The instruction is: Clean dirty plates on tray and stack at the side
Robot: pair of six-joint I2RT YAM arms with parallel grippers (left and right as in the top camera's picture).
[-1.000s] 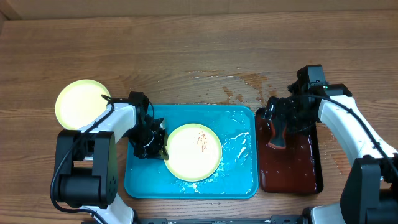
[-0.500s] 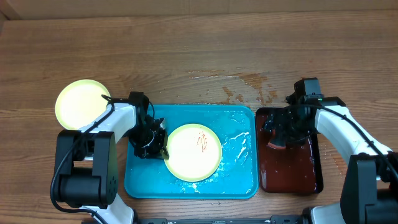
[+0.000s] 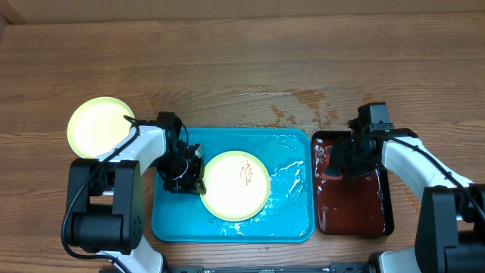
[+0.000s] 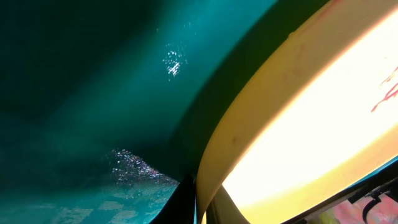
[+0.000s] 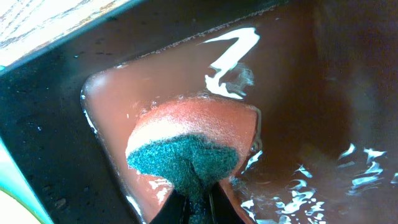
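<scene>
In the right hand (image 5: 198, 202), wide apart a second ago, the sponge (image 5: 189, 140) is now clamped inside the red-brown tray (image 5: 298, 93), so scrubbing can start. The left hand (image 4: 200, 200) is closed on the rim of the dirty plate (image 4: 292, 130), which lies on the turquoise tray (image 4: 93, 93).

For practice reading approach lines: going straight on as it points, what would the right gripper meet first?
The right gripper, clamping a sponge, would likely meet the dark red tray floor; depth unclear.
</scene>
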